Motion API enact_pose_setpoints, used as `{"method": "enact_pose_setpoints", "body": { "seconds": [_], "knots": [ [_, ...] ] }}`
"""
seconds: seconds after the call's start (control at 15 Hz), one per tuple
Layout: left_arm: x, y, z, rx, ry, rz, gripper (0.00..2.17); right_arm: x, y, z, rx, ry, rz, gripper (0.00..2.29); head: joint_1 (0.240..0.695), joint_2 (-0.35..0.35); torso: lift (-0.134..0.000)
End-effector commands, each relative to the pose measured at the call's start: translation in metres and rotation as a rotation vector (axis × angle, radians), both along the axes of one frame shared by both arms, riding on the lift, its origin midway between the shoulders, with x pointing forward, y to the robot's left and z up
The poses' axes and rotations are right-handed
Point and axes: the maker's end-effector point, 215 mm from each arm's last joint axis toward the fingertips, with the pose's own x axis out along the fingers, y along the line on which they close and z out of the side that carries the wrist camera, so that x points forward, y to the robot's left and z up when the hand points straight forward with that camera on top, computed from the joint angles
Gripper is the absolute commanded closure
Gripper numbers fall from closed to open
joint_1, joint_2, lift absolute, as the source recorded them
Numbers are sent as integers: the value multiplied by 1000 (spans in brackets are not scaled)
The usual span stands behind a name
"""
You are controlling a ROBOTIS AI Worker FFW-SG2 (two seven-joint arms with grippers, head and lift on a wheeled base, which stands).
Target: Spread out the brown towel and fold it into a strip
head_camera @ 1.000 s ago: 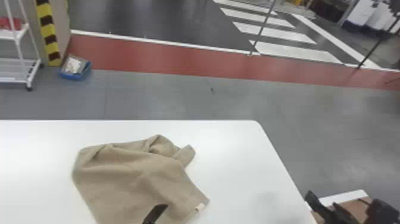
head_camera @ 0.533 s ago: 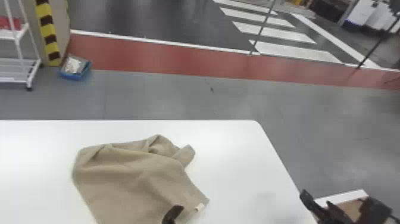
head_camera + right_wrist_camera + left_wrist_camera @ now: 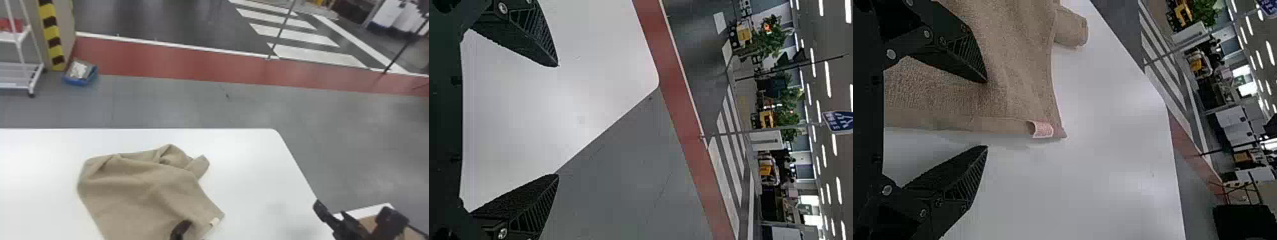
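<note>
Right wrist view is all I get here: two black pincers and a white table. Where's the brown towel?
Observer: The head view shows the brown towel lying rumpled on the white table.

Visitor: Is the other pincer thing holding it?

Observer: No. In the left wrist view, the left gripper is open, its fingers well apart, with nothing clamped between them.

Visitor: Does the towel have any marking I could look out for?

Observer: Yes, a small pale tag on its edge, close to a corner.
</note>
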Motion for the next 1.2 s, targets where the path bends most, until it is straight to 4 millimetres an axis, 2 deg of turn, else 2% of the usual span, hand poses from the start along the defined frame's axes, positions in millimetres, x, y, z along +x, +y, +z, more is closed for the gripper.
{"method": "enact_pose_setpoints", "body": {
  "seconds": [0.0, 0.07, 0.2, 0.27, 0.33, 0.4, 0.47, 0.6, 0.8, 0.93, 1.13],
  "knots": [
    [7, 0, 4, -1, -9, 5, 414, 1, 1, -1, 4, 1, 1, 90, 695, -350, 0],
    [9, -1, 6, -1, -12, 2, 424, 2, 2, -1, 3, 1, 3, 90, 695, -350, 0],
    [10, 2, 3, 9, -7, 6, 974, 8, 7, 0, 3, -3, 14, 90, 695, -350, 0],
    [12, 3, 4, 10, -8, 12, 1366, 9, 9, 0, 3, -2, 18, 90, 695, -350, 0],
    [15, 3, 9, 7, -7, 22, 1744, 11, 11, -1, 4, -2, 23, 90, 695, -350, 0],
    [17, 0, 19, -17, -6, 37, 1959, 14, 15, -2, 6, -2, 32, 90, 695, -350, 0],
    [17, -8, 37, -65, -11, 48, 2017, 18, 20, -1, 8, -3, 43, 90, 695, -350, 0],
    [28, -10, 74, -145, -20, 93, 2020, 26, 30, 0, 12, -1, 64, 90, 695, -350, 0],
    [61, 57, 115, -214, -55, 217, 2017, 42, 52, 8, 17, -17, 128, 90, 695, -350, 0],
    [83, 117, 139, -259, -82, 318, 2017, 66, 83, 25, 57, -83, 250, 90, 695, -350, 0],
    [117, 226, 161, -302, -125, 507, 2017, 111, 132, 55, 76, -171, 412, 90, 695, -350, 0]
  ]
}}
